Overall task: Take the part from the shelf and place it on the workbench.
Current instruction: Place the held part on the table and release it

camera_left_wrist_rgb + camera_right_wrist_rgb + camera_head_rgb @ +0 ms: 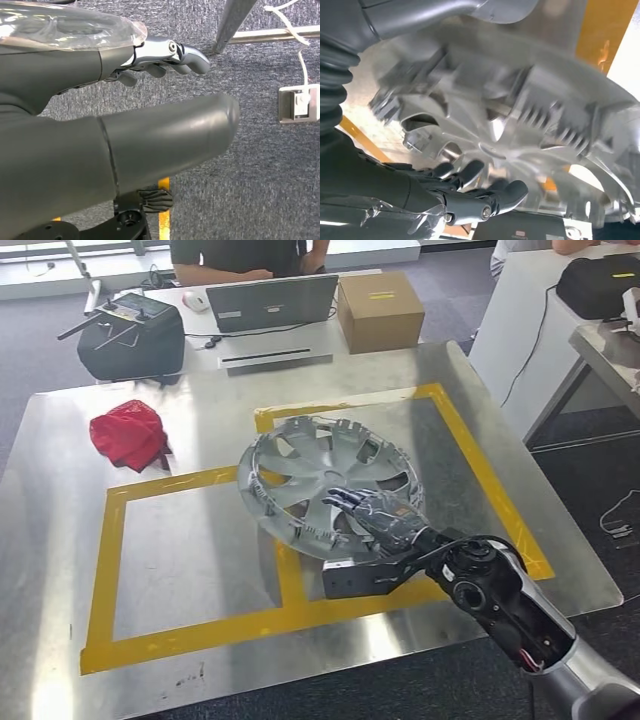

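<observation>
Nearest to us, our right arm (521, 615) comes in from the lower right over the near edge of the workbench (53, 500), a bare metal sheet marked with yellow tape (106, 570) in two joined rectangles. Our right hand (373, 515) grips the part, a silver wheel cover (302, 475), at its near right rim: the fingers lie over the spoked face, and in the right wrist view the thumb (433, 15) sits on the other side of the rim from the fingers (501, 197). The cover is tilted, its near right edge raised in the hand above the tape, over the middle of the bench. A dark block (362, 578) on our wrist sits above the tape just under the hand.

Our left hand (166, 52) hangs over grey carpet (264, 165), fingers slightly curled and together, holding nothing.

Further left on the bench a crumpled red cloth (128, 435) lies outside the tape. Beyond the far edge stands a white table with a laptop (272, 302), a cardboard box (380, 310), a black bag (128, 345) with a controller on it, and a person seated behind.
</observation>
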Action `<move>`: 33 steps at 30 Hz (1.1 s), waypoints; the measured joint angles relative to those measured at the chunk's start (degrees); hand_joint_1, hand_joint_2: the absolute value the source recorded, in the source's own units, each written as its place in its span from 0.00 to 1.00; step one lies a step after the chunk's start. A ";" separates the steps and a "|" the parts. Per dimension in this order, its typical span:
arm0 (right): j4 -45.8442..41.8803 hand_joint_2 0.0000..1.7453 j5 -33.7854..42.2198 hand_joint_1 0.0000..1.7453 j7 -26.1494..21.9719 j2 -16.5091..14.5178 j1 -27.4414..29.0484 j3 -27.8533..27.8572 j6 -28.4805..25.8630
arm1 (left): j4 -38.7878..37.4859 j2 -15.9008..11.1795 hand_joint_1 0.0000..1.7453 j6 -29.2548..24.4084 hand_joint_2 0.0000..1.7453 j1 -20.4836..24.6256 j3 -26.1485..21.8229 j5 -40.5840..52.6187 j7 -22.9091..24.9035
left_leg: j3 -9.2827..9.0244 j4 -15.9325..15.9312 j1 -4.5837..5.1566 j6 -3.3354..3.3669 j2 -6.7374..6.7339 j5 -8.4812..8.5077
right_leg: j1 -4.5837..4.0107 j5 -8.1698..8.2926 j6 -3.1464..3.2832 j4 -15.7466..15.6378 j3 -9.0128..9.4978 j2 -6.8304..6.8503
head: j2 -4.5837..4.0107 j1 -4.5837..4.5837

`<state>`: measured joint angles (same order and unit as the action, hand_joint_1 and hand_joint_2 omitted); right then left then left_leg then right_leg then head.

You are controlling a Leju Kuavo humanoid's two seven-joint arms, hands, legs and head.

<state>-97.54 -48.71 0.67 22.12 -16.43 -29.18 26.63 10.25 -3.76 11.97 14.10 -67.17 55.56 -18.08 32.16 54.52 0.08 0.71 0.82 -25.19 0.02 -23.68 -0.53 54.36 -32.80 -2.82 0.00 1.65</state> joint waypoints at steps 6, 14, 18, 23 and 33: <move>0.59 0.00 0.68 0.00 -0.19 0.00 -0.92 0.38 -0.24 | 0.00 -0.06 0.00 -0.13 0.00 -0.08 0.00 0.00 -0.01 | -0.05 0.00 0.00 0.00 0.00 0.00 | 0.00 0.00 0.00 0.00 0.06 0.00 | 0.00 0.01; 0.78 0.00 8.33 0.00 -0.32 0.00 -1.26 1.95 0.98 | 0.00 -0.06 0.00 -0.74 0.00 -0.12 0.00 0.12 0.16 | -0.07 0.01 0.00 0.00 0.00 0.00 | 0.00 0.00 0.00 -0.01 0.07 0.00 | 0.00 -0.01; 0.76 0.00 15.97 0.00 -0.14 0.00 -1.52 3.63 0.80 | 0.00 -0.07 0.00 -1.29 0.00 -0.19 -0.01 0.19 0.64 | -0.07 0.01 0.00 0.00 0.00 0.00 | 0.00 0.00 0.00 -0.01 0.08 0.00 | 0.00 0.00; 0.74 0.00 26.23 0.00 0.46 0.00 -2.81 6.97 0.61 | 0.00 -0.08 0.00 -1.54 0.00 -0.24 -0.02 0.39 1.17 | -0.10 0.01 0.00 0.00 0.00 0.00 | 0.00 0.00 0.00 -0.01 0.10 0.00 | 0.00 0.01; 0.43 0.00 46.66 0.00 0.25 -0.01 -4.52 12.48 -3.89 | 0.00 -0.08 0.00 -2.02 0.00 -0.28 -0.02 1.01 2.46 | -0.11 0.02 0.01 0.00 0.00 0.00 | 0.00 0.00 0.00 -0.01 0.12 0.00 | 0.00 0.02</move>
<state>-97.11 -2.06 0.91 22.11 -20.94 -16.70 22.75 10.25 -3.85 9.95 13.82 -67.19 56.57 -15.62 32.05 54.54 0.09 0.71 0.82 -25.19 0.02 -23.68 -0.54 54.35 -32.69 -2.81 0.00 1.67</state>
